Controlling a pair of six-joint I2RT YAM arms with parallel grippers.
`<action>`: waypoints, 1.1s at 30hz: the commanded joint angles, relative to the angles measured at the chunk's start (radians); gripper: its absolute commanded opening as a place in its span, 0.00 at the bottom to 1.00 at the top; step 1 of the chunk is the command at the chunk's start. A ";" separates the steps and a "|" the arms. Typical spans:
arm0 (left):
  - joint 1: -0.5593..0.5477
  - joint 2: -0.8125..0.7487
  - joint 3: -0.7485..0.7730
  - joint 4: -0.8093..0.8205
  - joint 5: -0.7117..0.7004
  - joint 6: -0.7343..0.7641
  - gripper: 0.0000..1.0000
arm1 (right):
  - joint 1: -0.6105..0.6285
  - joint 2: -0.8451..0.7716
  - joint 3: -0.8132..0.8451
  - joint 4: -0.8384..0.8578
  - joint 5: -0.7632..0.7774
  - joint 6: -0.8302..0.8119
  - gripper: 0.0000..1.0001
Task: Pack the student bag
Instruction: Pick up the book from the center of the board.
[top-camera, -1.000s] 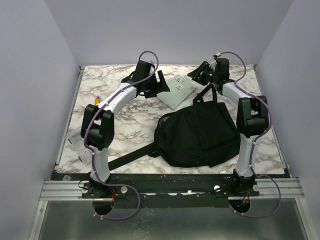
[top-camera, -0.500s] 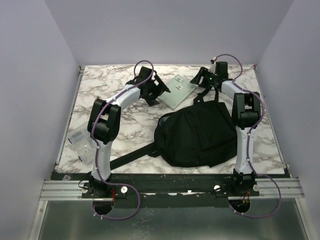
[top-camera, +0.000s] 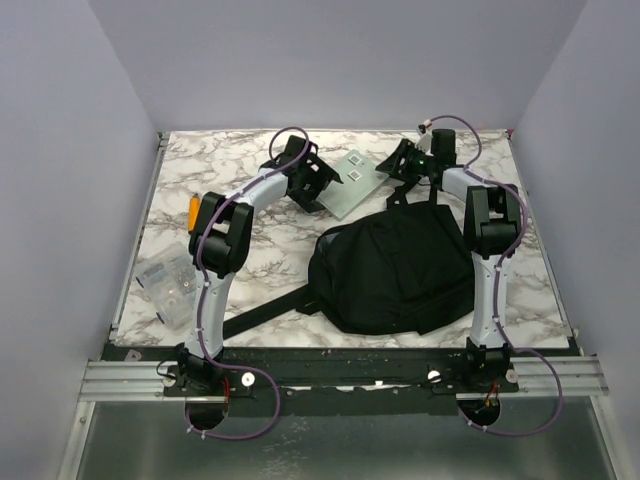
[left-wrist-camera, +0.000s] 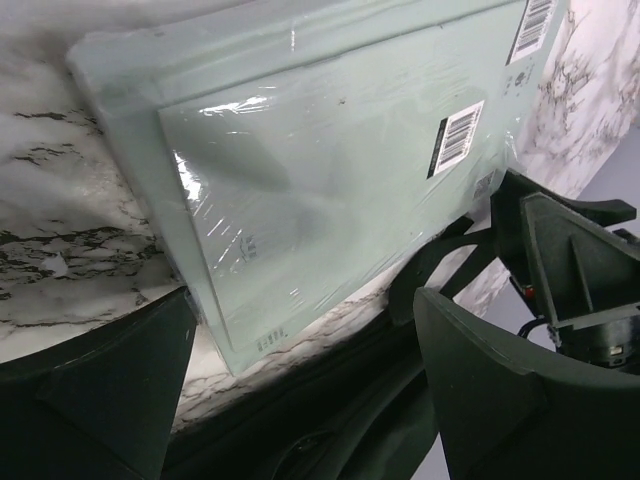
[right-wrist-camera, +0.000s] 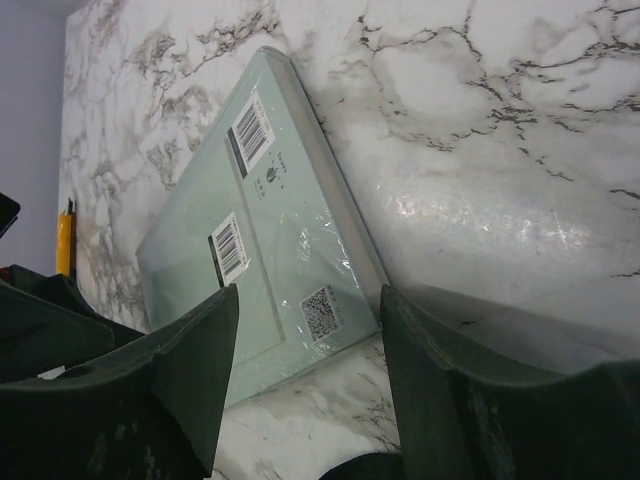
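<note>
Counting on the marble table (top-camera: 180, 170): one black backpack (top-camera: 395, 270), near right; one green book (top-camera: 352, 182) just beyond it. Two grippers, left gripper (left-wrist-camera: 300, 360) and right gripper (right-wrist-camera: 310, 340), flank the book, fingers spread, grasping nothing. One orange marker (top-camera: 193, 211) and one clear case (top-camera: 168, 285), left.

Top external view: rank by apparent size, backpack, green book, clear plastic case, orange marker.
1. backpack, by far the largest.
2-3. green book and clear plastic case: they look alike, and the book is partly covered, so not ranked.
4. orange marker, smallest.
</note>
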 joint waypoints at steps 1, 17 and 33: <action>0.005 0.042 0.073 0.022 0.011 -0.026 0.88 | 0.005 -0.001 -0.041 0.086 -0.110 0.079 0.59; 0.018 -0.051 0.062 0.037 0.133 0.123 0.83 | 0.046 -0.313 -0.364 0.364 -0.240 0.318 0.48; 0.012 -0.084 0.007 0.025 0.305 0.290 0.83 | 0.169 -0.674 -0.789 0.347 -0.049 0.405 0.48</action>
